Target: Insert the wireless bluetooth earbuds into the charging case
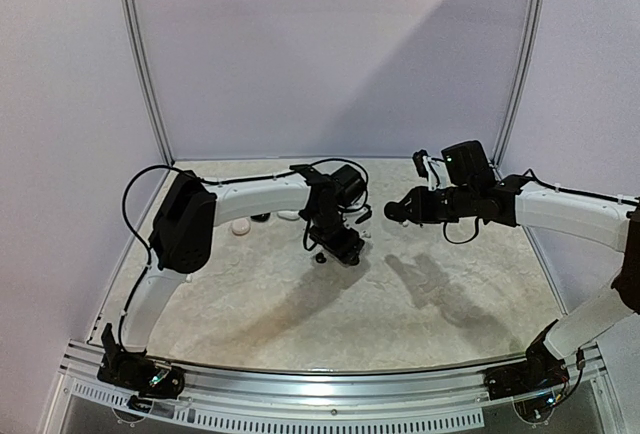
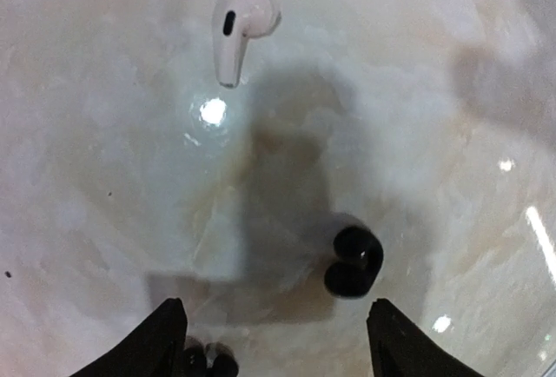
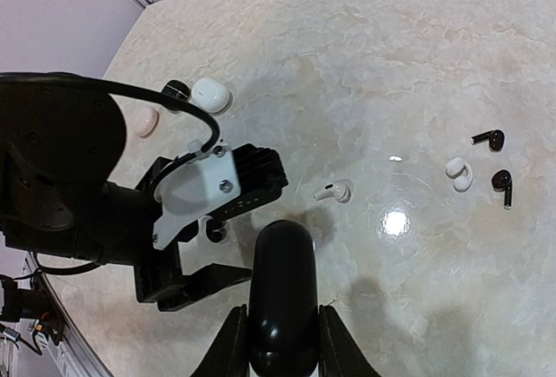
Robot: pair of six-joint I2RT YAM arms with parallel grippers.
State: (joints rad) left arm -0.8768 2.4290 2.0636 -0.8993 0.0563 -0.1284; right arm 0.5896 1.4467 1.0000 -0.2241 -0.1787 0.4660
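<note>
Marble-patterned table (image 1: 450, 314) carries every loose piece. At far left in the right wrist view, a pale pink case (image 3: 143, 121) lies partly hidden behind the left arm (image 3: 61, 168) and its black cable. Just beside it are a small round black item (image 3: 176, 90), too small to identify, and a white case (image 3: 211, 95).

Nearer the middle, the left gripper (image 2: 276, 307) points down at the table with its jaws apart and nothing between them. Its own camera shows only the two finger ends; the bottom edge cuts off the rest. A black earbud (image 2: 354, 261) lies on the table just ahead of the fingers, touching neither. A small glossy dark thing (image 2: 208, 361) beside one finger is cut by the frame edge, and I cannot tell what it is. Farther ahead lies a white stemmed earbud (image 2: 239, 29), blurred, with a dark slot on its stem.

To the right, the right gripper (image 3: 282, 316) hangs above the table, clamped on a black charging case (image 3: 282, 273). The case's near end is out of frame, and its lid cannot be made out.

Farthest right, a white earbud (image 3: 458, 173), an upper black stemmed earbud (image 3: 491, 139) and a lower black stemmed earbud (image 3: 503, 184) lie near one another on the table, outside any case. Any lettering is too small to read.
</note>
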